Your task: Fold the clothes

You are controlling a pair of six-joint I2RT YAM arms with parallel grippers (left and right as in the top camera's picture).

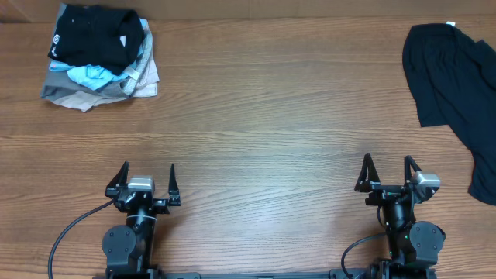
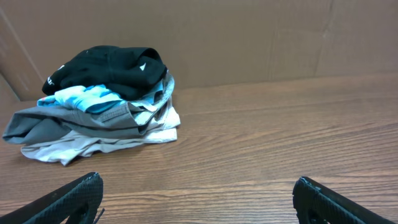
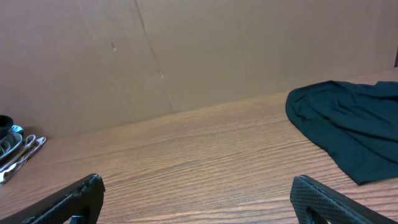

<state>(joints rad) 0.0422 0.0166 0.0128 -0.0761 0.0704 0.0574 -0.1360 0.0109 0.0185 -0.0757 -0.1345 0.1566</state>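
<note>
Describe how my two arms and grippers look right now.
The left arm and right arm are matte black with rounded joint housings. The left gripper and right gripper each have two black, tapering, pointed fingers and a silver-grey block behind them. A black cable trails from each base. No markings are readable.

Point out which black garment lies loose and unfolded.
The large plain black garment at far right, spread out alone; the logo-marked black one tops the folded pile far left.
</note>
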